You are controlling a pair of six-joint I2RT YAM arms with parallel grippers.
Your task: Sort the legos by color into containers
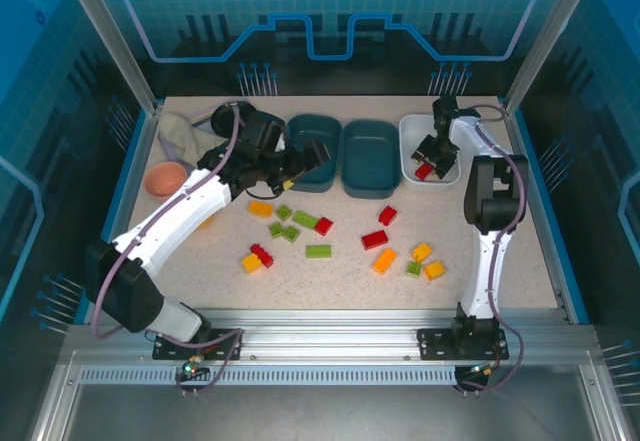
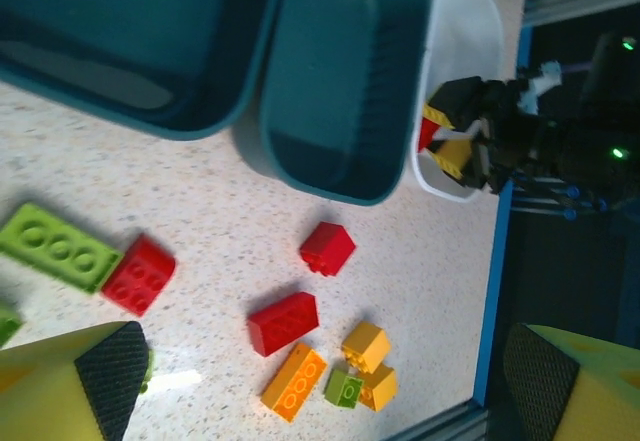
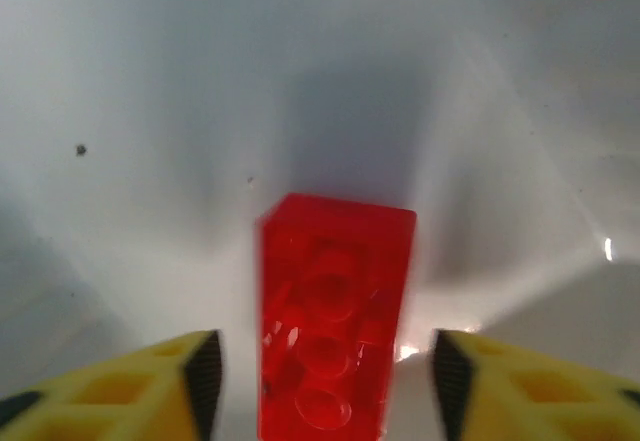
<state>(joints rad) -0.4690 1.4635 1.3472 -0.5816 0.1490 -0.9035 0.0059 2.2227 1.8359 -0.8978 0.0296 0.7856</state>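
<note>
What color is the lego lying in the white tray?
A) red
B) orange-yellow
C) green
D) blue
A: the right wrist view shows a red lego lying on the floor of the white tray.

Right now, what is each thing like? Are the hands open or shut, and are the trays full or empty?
Left hand: open wide, empty.
Right hand: open, gripping nothing.
Red brick: lying loose between the right hand's fingers.
White tray: holds the red brick.
Middle teal tray: empty.
Left teal tray: nothing seen inside, partly hidden.
Loose bricks: scattered outside the trays, unsorted.
</note>
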